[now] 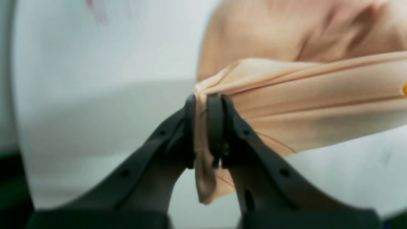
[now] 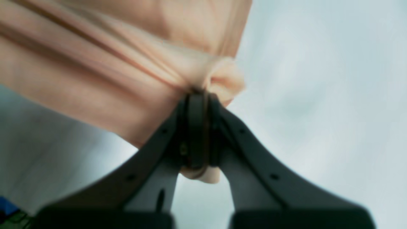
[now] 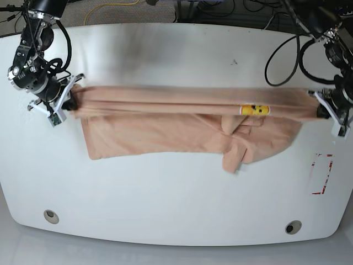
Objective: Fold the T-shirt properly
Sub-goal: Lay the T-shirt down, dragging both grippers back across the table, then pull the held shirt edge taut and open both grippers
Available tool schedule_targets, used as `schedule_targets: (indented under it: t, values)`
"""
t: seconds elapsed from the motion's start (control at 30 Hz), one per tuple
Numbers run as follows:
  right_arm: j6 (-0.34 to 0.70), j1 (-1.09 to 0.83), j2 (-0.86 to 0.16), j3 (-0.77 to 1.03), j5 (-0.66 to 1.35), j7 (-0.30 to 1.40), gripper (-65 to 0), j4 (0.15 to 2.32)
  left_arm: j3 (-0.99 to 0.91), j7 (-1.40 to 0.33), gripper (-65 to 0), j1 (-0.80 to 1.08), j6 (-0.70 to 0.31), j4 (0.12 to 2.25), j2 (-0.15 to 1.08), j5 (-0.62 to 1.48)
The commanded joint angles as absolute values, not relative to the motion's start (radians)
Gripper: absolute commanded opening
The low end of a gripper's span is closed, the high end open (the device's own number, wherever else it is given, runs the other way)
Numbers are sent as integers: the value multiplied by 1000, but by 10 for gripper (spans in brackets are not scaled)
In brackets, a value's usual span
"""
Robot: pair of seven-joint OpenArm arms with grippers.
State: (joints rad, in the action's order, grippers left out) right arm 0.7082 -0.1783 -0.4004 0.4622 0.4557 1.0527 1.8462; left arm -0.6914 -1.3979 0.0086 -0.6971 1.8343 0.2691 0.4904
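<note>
Above the white bench (image 3: 176,210), the T-shirt (image 3: 165,130) hangs stretched between both arms: its upper edge runs as a tight band from one side to the other, and the rest of the cloth droops down from it and lies loose on the bench surface. A small yellow emblem (image 3: 255,110) shows on the band, nearer to the left arm.

Some risks I judge from here. The cloth is pulled very tight, so if the arms move further apart, one corner may slip out of its grip and the whole edge would fall. The lower part lies uneven, with a sleeve or a flap sticking out below the middle; if the shirt is laid down like this, the fold would probably come out crooked and wrinkled. Lowering the two sides at different speed could also twist the band.

The left pincer (image 1: 205,127) is almost fully closed, with a bunched corner of the T-shirt pinched between its fingers; a short tail of cloth hangs out under them. The right pincer (image 2: 197,127) is pressed together as well, gripping the other bunched corner, and a little knot of fabric bulges beyond its tips.
</note>
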Motion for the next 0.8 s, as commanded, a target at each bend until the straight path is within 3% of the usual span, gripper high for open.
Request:
schedule_targets:
  t: [0.0, 0.43, 0.77]
  values:
    - [698, -225, -421, 476, 429, 1049, -650, 1868, -710, -1383, -628, 44, -698, 1851, 300, 449]
    - [698, -383, -354, 473, 429, 1049, -650, 1867, -707, -1299, -628, 229, -698, 1779, 331, 441]
    - [698, -446, -351, 470, 429, 1049, -650, 1860, -708, -1285, -628, 251, -698, 1705, 361, 441]
